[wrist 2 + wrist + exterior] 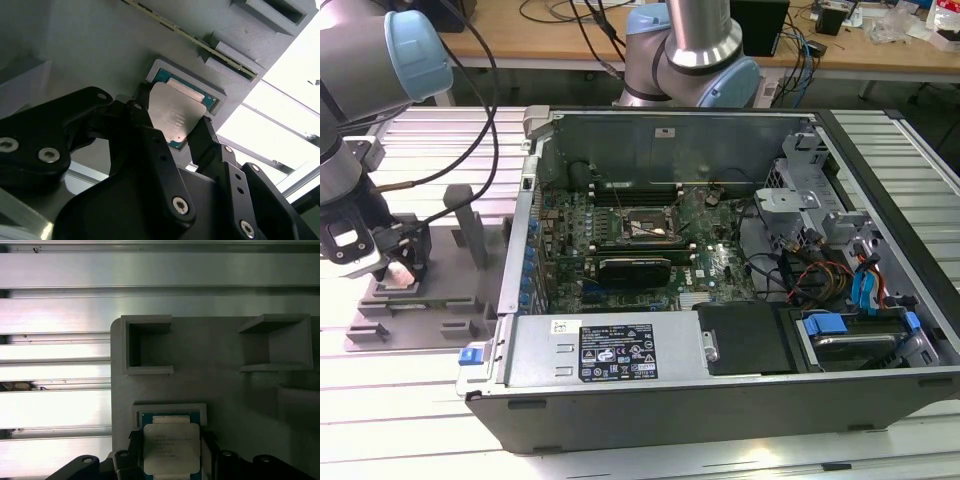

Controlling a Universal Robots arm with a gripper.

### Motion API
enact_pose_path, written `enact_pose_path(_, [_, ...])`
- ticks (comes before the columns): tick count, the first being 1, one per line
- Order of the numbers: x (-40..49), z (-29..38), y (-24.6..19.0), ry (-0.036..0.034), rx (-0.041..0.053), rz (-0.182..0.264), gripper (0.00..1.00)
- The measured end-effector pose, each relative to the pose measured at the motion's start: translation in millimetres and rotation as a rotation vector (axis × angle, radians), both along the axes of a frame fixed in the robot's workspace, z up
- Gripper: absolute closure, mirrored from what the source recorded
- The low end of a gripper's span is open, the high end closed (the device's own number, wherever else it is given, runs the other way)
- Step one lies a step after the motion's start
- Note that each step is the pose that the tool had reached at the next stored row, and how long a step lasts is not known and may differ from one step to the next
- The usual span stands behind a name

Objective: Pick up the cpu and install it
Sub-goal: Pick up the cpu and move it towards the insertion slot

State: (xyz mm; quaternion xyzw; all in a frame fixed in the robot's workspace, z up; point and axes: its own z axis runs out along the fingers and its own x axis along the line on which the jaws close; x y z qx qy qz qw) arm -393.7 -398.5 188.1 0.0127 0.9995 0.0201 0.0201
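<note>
Far over on the exterior view's left, my claw (400, 266) is down on the grey tray (445, 300). Both wrist views put the cpu (171, 447) squarely between the fingers (136, 450), which press against two opposite edges of it. I read the claw as clamped on the cpu, though it sits flat in its tray pocket. Well off to the exterior view's right, inside the open case (670, 140), lies the socket (642, 228).
</note>
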Motion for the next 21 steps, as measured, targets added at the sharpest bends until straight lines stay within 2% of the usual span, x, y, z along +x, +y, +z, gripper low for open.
enact_pose_path(5, [0.0, 8.9, 0.0, 0.0001, 0.0000, 0.000, 0.45])
enact_pose_path(8, [0.0, 16.9, 0.0, 0.0000, 0.0000, 0.000, 0.45])
enact_pose_path(10, [0.0, 26.0, 0.0, 0.0000, 0.0001, 0.000, 0.45])
enact_pose_path(15, [0.1, 39.0, 0.0, 0.0000, 0.0000, 0.000, 0.45])
enact_pose_path(21, [0.2, 49.6, 0.0, 0.0000, 0.0001, 0.000, 0.45])
